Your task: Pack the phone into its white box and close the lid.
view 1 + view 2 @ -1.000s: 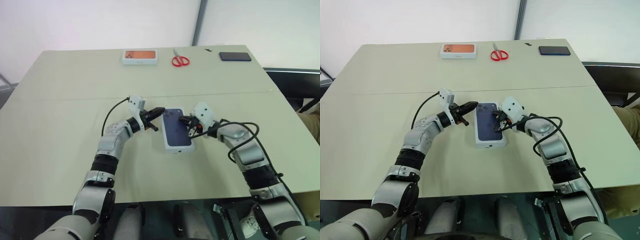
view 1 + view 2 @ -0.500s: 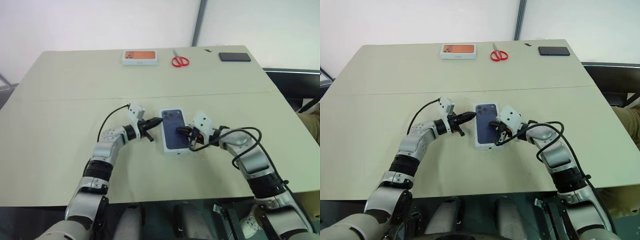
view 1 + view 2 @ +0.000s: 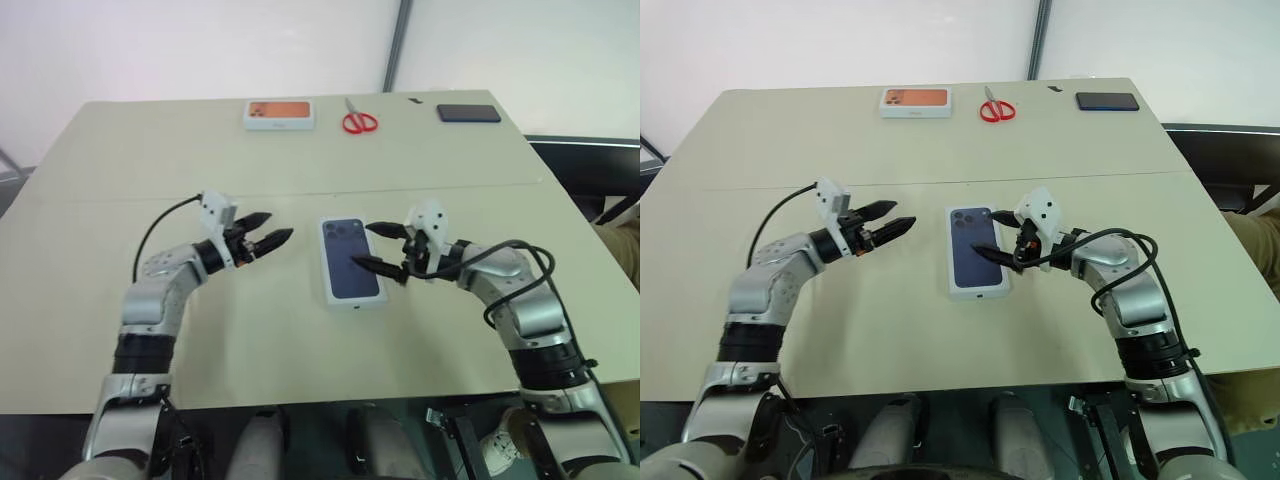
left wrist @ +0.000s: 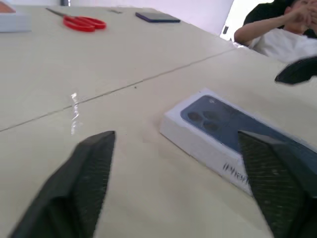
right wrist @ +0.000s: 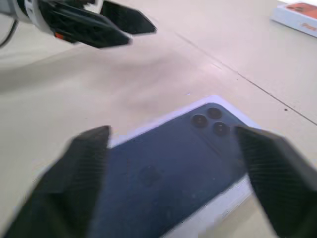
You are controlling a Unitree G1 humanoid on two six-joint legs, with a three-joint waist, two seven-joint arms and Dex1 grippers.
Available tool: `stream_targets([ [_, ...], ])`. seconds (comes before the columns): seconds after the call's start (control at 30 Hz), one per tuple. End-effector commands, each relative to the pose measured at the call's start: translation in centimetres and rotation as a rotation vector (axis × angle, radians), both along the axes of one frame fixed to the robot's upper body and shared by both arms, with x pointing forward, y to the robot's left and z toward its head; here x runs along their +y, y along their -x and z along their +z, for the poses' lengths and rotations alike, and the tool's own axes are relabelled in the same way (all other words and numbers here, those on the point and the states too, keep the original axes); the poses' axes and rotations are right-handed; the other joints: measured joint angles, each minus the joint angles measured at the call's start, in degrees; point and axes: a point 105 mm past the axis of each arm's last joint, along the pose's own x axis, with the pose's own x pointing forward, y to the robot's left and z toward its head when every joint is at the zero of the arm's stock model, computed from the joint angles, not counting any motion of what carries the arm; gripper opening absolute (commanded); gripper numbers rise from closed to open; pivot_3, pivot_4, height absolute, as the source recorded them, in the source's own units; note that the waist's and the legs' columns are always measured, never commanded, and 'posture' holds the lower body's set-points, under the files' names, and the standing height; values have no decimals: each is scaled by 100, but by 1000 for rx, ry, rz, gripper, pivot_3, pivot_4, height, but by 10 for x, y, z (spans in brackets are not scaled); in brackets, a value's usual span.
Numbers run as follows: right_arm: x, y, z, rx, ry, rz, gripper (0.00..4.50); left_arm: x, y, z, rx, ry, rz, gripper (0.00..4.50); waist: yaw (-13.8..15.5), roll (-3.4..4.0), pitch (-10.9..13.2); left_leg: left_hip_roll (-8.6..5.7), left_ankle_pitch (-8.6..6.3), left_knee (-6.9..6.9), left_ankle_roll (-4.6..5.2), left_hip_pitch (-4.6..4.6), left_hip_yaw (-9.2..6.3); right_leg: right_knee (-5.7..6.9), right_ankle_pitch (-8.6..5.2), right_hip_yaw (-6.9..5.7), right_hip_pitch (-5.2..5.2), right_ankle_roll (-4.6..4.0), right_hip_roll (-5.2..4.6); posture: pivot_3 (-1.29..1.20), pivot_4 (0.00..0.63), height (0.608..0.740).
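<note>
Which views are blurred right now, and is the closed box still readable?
Left wrist view: fingers soft, closed box fairly clear, side lettering partly cut off. Right wrist view: fingers blurred, lid picture's lenses readable. Left eye view: sharp, soft shadows beside the lid.

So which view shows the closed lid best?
The right wrist view: the lid fills it, phone picture facing up. The head views show it whole but small, between the open grippers. The left wrist view shows one end and a side.

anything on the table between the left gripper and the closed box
No. Between the left gripper and the lid, the left eye view shows bare table.
</note>
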Motion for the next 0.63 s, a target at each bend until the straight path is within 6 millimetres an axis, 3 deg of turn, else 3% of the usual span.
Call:
stream_targets([
  [0.03,-19,2,11,-69,41,-10,4447,24,9,11,-62,-43,47,4229,9,0,0,0,0,0,0,0,0,0,0,0,0,0,0,0,150,740],
  [0.13,-45,3,7,-68,60,-65,4447,57,15,3,-55,-147,177,4229,17,-1,0,0,0,1,0,0,0,0,-1,0,0,-1,-1,0,150,740],
  [0.37,-71,19,5,-34,42,-78,4447,91,51,3,-68,-168,175,4229,9,0,1,3,-1,0,1,0,4,-1,-1,2,1,-2,-3,0,150,740],
  [0.63,-91,19,-8,-9,112,-114,4447,105,67,7,-48,-169,198,4229,36,1,1,6,-1,2,1,2,9,-2,-2,4,3,-4,-5,0,150,740],
])
